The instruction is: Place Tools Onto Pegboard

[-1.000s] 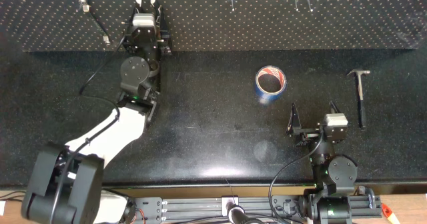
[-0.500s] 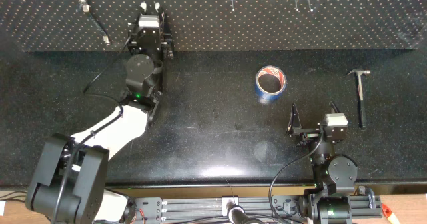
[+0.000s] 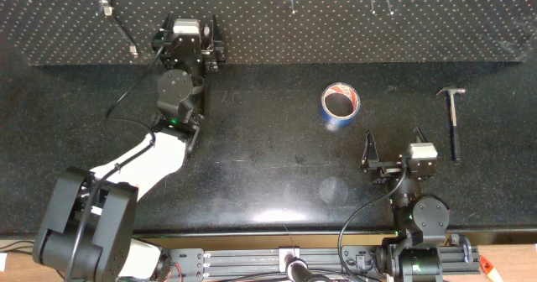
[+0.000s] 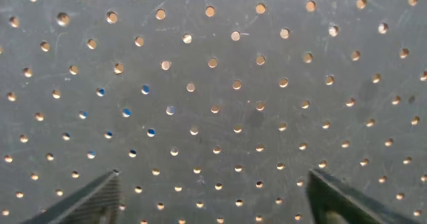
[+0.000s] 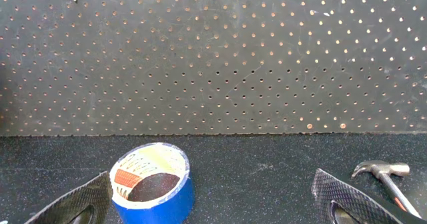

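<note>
Spreading wider than a second ago, my left claw (image 3: 186,32) sits empty close to the pegboard (image 3: 336,22), upper left, so it seems free to fetch. Tape roll (image 3: 341,104) and hammer (image 3: 453,122) wait at right, near my spread right claw (image 3: 393,150).

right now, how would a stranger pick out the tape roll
Start at the black table below the pegboard. Right of centre, ahead of the right hand, sits the tape roll. It is the only blue ring; the hammer nearby is thin and straight.
</note>
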Tool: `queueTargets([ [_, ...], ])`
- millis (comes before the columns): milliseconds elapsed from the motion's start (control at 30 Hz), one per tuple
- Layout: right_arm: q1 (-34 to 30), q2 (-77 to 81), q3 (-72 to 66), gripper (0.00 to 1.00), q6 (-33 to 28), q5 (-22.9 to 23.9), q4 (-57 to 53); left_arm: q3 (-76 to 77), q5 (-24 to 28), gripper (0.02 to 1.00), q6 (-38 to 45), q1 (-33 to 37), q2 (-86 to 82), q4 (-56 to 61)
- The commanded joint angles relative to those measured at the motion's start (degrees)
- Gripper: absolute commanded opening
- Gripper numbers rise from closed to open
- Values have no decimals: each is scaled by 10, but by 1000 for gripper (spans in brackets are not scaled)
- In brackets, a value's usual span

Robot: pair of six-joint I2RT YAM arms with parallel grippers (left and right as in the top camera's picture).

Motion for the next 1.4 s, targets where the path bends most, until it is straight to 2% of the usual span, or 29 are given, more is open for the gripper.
queueTargets([
  [33, -3, -6, -3, 976, -6, 5, 0, 7, 5, 996, 2, 0, -4, -2],
  [167, -2, -6, -3, 976, -6, 5, 0, 7, 5, 996, 2, 0, -52, -3],
  [300, -3, -6, -3, 976, -6, 5, 0, 7, 5, 996, 2, 0, -166, -85],
  [433, -2, -6, -3, 976, -6, 5, 0, 7, 5, 993, 2, 2, -304, -242],
  [500, -3, -6, -3, 976, -6, 5, 0, 7, 26, 998, 2, 15, -398, -373],
  [633, -3, -6, -3, 976, -6, 5, 0, 7, 93, 996, 2, 81, -551, -577],
  [733, -3, -6, -3, 976, -6, 5, 0, 7, 101, 996, 2, 136, -626, -652],
  [900, -2, -6, -3, 976, -6, 5, 0, -18, 100, 996, 2, 167, -711, -633],
  [1100, -3, -6, -3, 976, -6, 5, 0, -166, 152, 996, 2, 201, -813, -416],
  [1400, -3, -6, -3, 976, -6, 5, 0, -236, 156, 996, 2, 239, -909, -413],
])
